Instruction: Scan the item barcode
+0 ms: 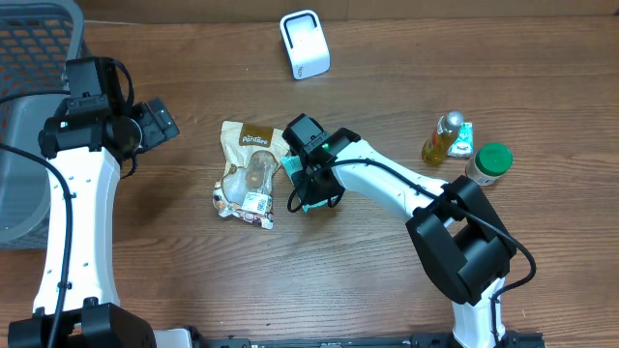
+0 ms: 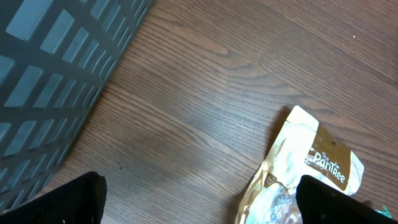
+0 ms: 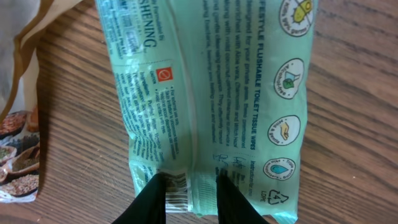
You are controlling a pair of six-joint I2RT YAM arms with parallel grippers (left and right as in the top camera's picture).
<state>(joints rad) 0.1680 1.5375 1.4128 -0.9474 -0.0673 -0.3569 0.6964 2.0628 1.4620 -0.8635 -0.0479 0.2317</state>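
A mint-green pack of toilet tissue wipes (image 3: 211, 93) lies on the wooden table, its printed back up and a barcode (image 3: 177, 190) at the near end. My right gripper (image 3: 189, 177) is part open over that end, with the pack's middle seam between the two black fingers. From overhead the right gripper (image 1: 311, 184) covers most of the pack (image 1: 290, 166). The white scanner (image 1: 305, 43) stands at the back of the table. My left gripper (image 1: 160, 121) hovers open to the left, its fingertips (image 2: 62, 202) wide apart over bare wood.
A tan snack bag (image 1: 247, 174) lies just left of the wipes pack, and its corner shows in the left wrist view (image 2: 311, 162). A grey basket (image 1: 29, 58) stands at the far left. A yellow bottle (image 1: 443, 137) and a green-lidded jar (image 1: 488, 162) stand at the right.
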